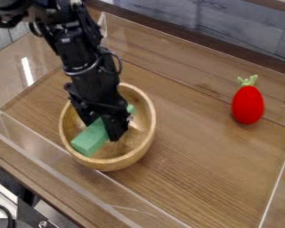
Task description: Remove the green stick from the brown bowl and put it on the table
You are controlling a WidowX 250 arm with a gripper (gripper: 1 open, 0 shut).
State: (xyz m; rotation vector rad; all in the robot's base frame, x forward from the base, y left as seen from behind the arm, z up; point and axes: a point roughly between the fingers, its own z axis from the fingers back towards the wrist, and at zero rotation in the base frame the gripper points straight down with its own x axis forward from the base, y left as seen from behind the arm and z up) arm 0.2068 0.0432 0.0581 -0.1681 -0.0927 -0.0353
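The brown bowl (124,158) sits on the table (199,174) at the left of centre. The green stick (90,139) lies tilted inside it, its lower left end toward the bowl's near-left wall. My gripper (110,126) reaches down into the bowl from above, and its black fingers (117,130) are closed on the stick's middle. The stick's upper right end shows just past the fingers. The black arm rises from the bowl toward the top left corner.
A red strawberry-shaped toy with a green top (248,101) stands at the right side of the table. Low clear acrylic walls (270,191) border the tabletop on all sides, with one running along the near left edge.
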